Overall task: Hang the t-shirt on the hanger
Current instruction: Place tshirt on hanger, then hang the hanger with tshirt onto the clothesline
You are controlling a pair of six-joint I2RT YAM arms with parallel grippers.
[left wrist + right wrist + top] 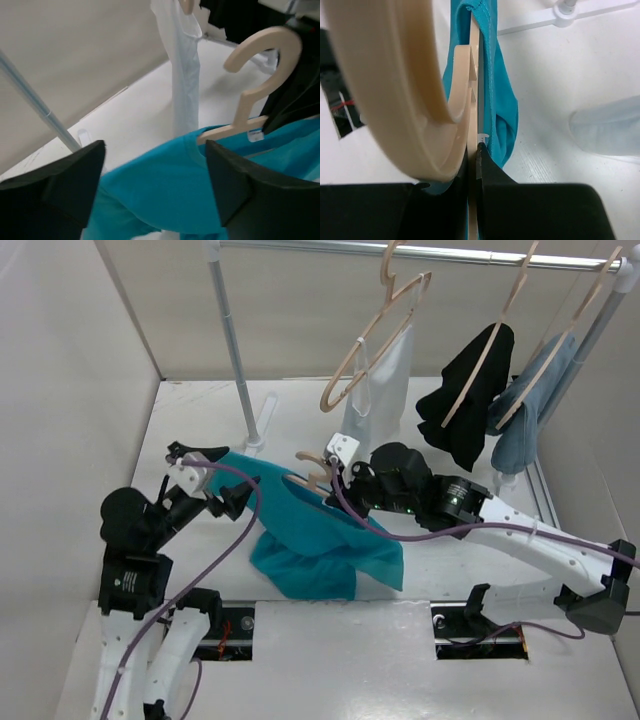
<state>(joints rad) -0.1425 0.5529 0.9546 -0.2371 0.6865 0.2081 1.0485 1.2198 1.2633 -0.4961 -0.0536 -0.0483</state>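
The teal t-shirt (pixel 322 538) hangs partly over the pale wooden hanger (pixel 311 470) above the table, its lower part bunched on the surface. My right gripper (pixel 340 483) is shut on the hanger just below the hook. In the right wrist view the jaws (pixel 472 162) clamp the thin wood (pixel 474 100), with the shirt (pixel 501 95) beside it. My left gripper (pixel 222 480) is open at the shirt's left shoulder. In the left wrist view the teal shoulder (pixel 160 185) lies between the spread fingers (pixel 240 190), and the hanger's hook (pixel 265 60) rises at the right.
A clothes rail crosses the back on an upright pole (pixel 235 350). From it hang a hanger (pixel 375 340) with a white strappy top on it, a black garment (pixel 470 400) and a grey-blue cloth (pixel 530 415). Walls close in the left and back.
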